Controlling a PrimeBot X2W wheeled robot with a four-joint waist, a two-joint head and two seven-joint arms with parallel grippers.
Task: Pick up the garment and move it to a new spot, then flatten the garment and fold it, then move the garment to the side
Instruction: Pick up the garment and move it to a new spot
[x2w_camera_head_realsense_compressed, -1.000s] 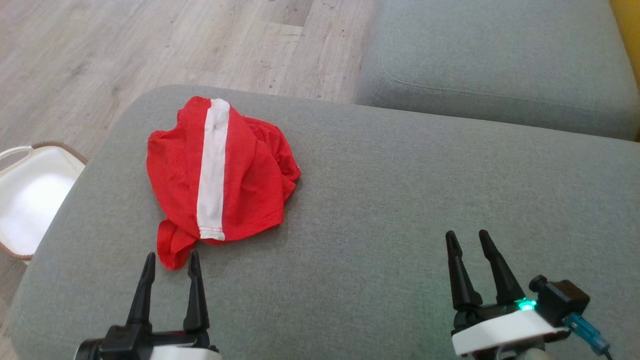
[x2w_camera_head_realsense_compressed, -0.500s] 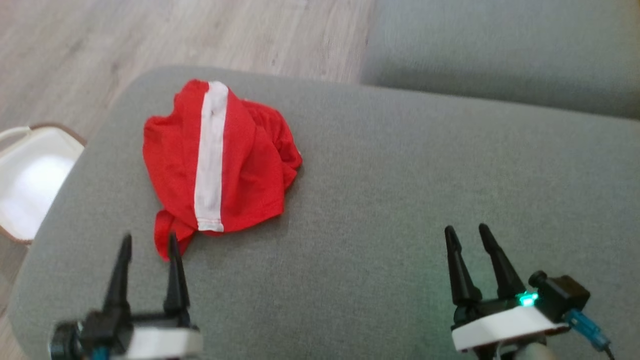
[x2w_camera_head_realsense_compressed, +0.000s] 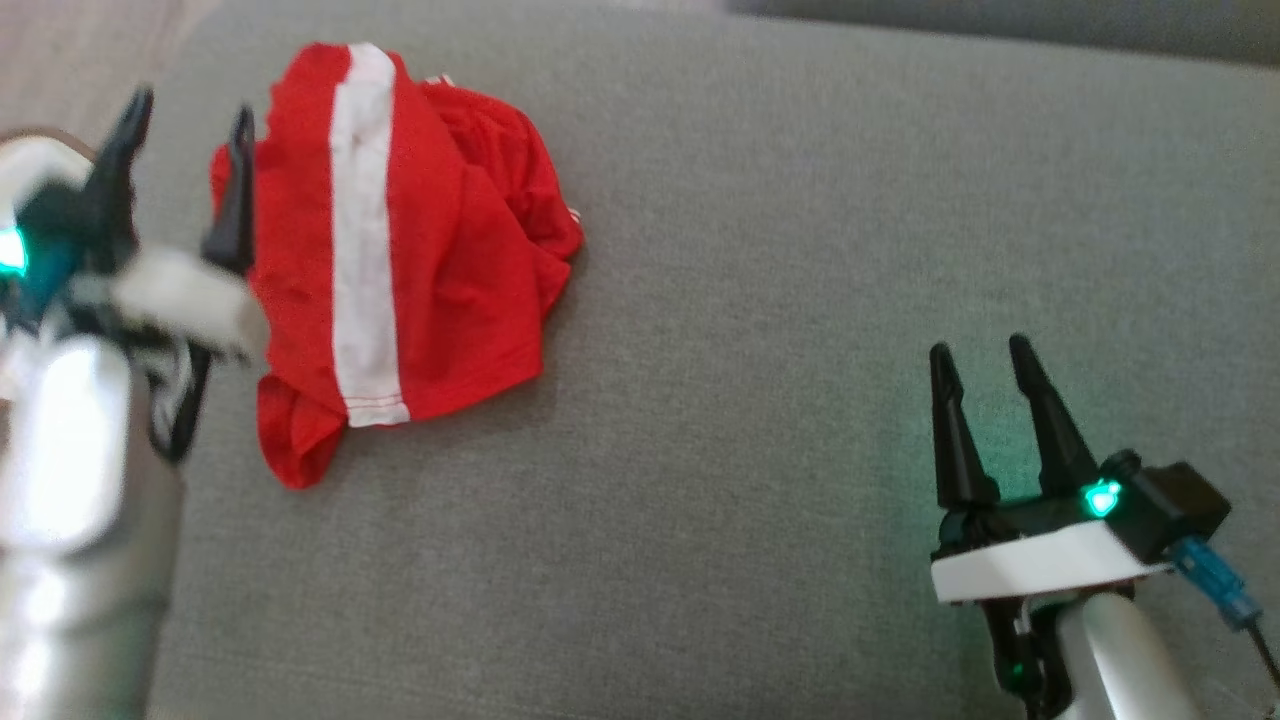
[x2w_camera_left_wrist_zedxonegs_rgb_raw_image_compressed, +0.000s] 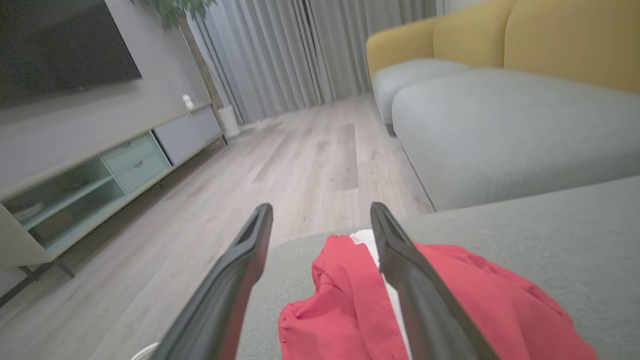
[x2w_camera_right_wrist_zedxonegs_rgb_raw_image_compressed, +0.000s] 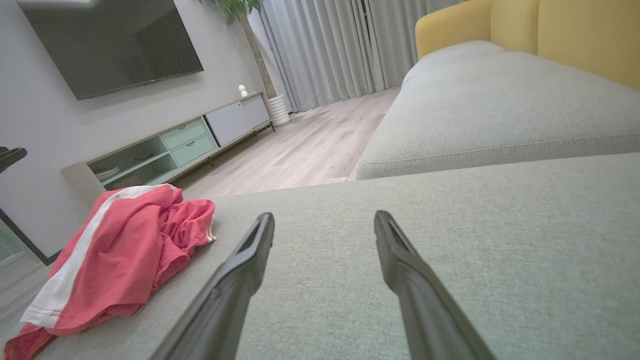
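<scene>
The red garment sat crumpled in a heap on the left part of the grey sofa cushion, toward its far edge, with one broad white stripe running near-to-far across the top and a bunched-up bit sticking out at the near left corner. The left gripper was right at the garment's left edge with its jaws spread wide and nothing between them. In the head view it was pretty blurred, and in its own wrist view the right-hand finger crossed in front of the stripe. Honestly couldn't tell if it was touching the cloth or just above it. The right gripper was well apart from the garment, over bare cushion on the near right, jaws also wide and holding nothing. Beyond the cushion there was a second grey seat with a yellow backrest on the far right, then wood floor, a low TV cabinet under a wall-mounted TV, and grey curtains at the far end.
</scene>
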